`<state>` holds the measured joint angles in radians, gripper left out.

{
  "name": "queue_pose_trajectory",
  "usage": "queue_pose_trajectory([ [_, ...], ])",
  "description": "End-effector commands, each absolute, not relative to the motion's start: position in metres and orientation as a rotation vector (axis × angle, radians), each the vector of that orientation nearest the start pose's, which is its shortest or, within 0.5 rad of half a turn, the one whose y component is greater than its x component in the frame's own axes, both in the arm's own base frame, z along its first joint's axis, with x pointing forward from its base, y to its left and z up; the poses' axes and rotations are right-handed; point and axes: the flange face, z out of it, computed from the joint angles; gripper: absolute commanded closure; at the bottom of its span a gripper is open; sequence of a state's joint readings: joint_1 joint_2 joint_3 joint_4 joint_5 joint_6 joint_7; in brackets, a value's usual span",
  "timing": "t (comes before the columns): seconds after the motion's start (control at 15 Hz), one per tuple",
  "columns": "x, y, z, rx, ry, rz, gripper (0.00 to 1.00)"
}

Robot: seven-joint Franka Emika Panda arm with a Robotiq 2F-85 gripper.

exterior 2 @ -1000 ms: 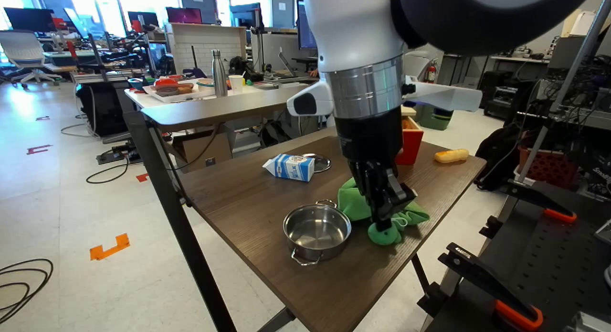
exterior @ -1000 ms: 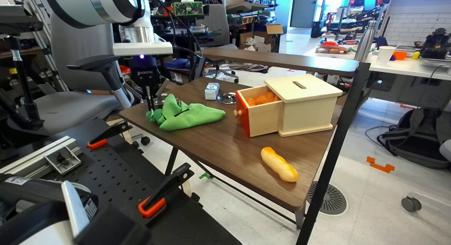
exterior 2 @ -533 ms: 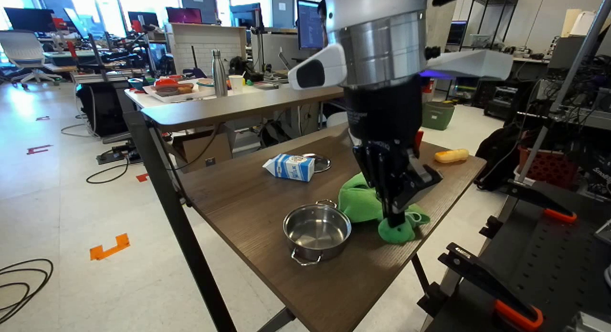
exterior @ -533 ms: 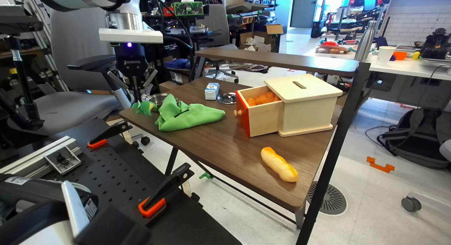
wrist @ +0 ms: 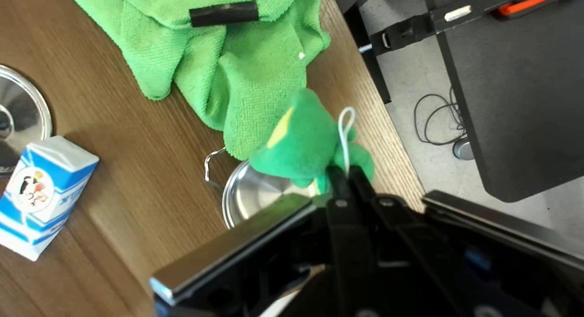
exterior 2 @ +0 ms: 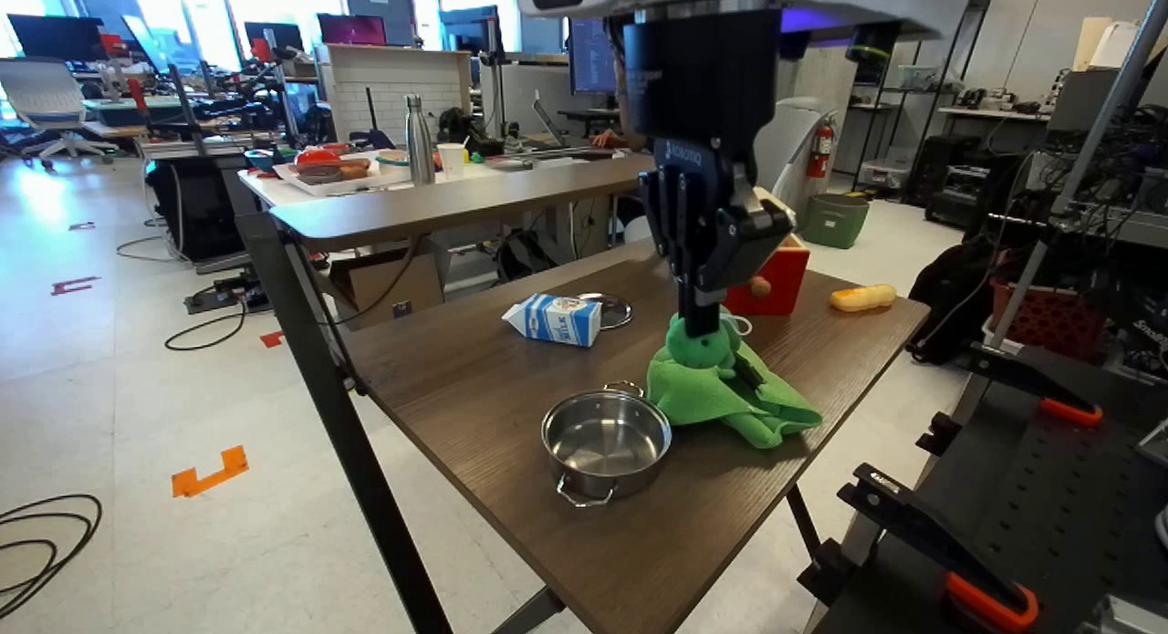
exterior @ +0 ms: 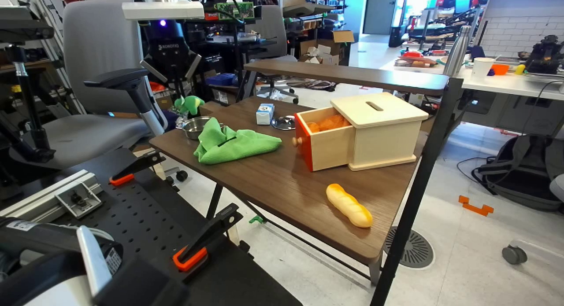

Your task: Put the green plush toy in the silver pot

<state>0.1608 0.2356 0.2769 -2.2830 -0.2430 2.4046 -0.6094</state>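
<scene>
One lift makes the difference: the green plush toy (exterior: 189, 104), down by the tabletop (exterior 2: 474, 388) half a second ago, now hangs in the air above it. The gripper (wrist: 346, 171) has risen too, its two fingers pinched close together on the toy beside a white loop of cord (wrist: 344, 146), so the hold seems to survive the raise. The green cloth (exterior: 242, 148) stays on the tabletop and does not trail along, which matters: a snagged fold would spoil the transfer. The silver pot (exterior 2: 606, 444) stands upright and unmoved just beside the cloth, nothing showing inside it; a metal lid (exterior 2: 618, 312) lies apart from it, by the milk carton (exterior 2: 558, 320). Judged from both exterior views, the toy is higher than the rim but probably not centred over the opening, and in the wrist view it covers only part of the pot. The picking-up step looks done, then, and what remains is a short sideways shift, a lowering and a release. The risk is the narrow pinch: the soft body could swing, and might catch a handle or the rim if let go off-centre.
</scene>
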Motion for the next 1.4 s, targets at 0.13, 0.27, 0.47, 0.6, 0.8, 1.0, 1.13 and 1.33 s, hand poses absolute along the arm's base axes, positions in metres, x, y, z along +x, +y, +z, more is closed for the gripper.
queue_pose_trajectory([
  [0.13,0.488,0.235,0.251,-2.634,-1.855,0.136,0.99],
  [0.27,0.493,0.240,0.247,-2.629,-1.859,0.143,0.99],
  [0.47,0.500,0.251,0.236,-2.620,-1.873,0.159,0.99],
  [0.6,0.504,0.258,0.225,-2.602,-1.891,0.167,0.99],
  [0.8,0.510,0.269,0.210,-2.588,-1.920,0.183,0.99],
  [1.0,0.518,0.276,0.194,-2.581,-1.945,0.197,0.99],
  [1.13,0.521,0.280,0.186,-2.571,-1.956,0.214,0.99],
  [1.33,0.526,0.282,0.176,-2.557,-1.946,0.223,0.99],
])
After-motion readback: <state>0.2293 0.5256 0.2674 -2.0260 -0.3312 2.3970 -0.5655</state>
